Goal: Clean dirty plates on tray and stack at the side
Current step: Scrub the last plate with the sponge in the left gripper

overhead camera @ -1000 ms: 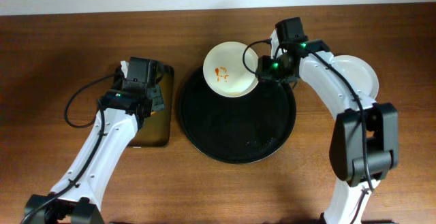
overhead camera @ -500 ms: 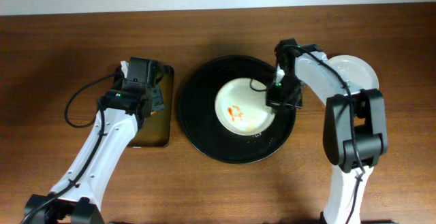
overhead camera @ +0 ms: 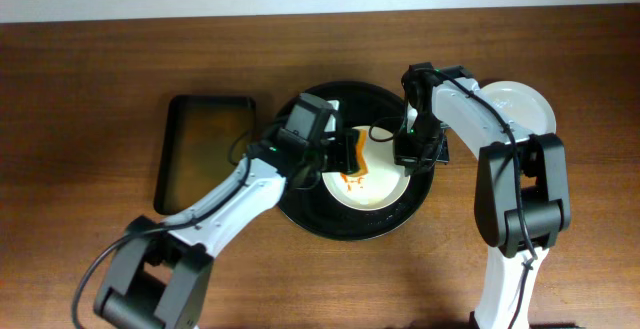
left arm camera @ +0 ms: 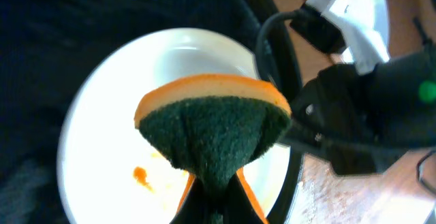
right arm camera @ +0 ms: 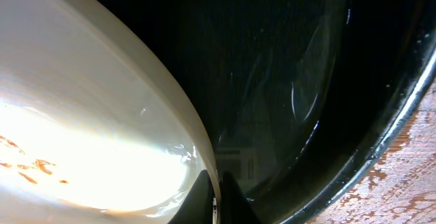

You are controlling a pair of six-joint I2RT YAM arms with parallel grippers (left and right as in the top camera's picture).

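A white dirty plate with orange-red smears lies on the round black tray. My right gripper is shut on the plate's right rim; in the right wrist view the fingers pinch the thin edge of the plate over the glossy tray. My left gripper is shut on a sponge with a green scouring face and orange backing. It hovers over the plate, close to a smear. In the overhead view the sponge sits at the plate's left part.
A rectangular dark tray with brownish liquid stands left of the round tray. A white plate rests on the table at the right, partly under my right arm. The brown wooden table surrounds everything.
The right gripper dragged the plate from the tray's back edge to its middle and shut on the rim. My left arm swung from the rectangular tray to over the plate, carrying the sponge.
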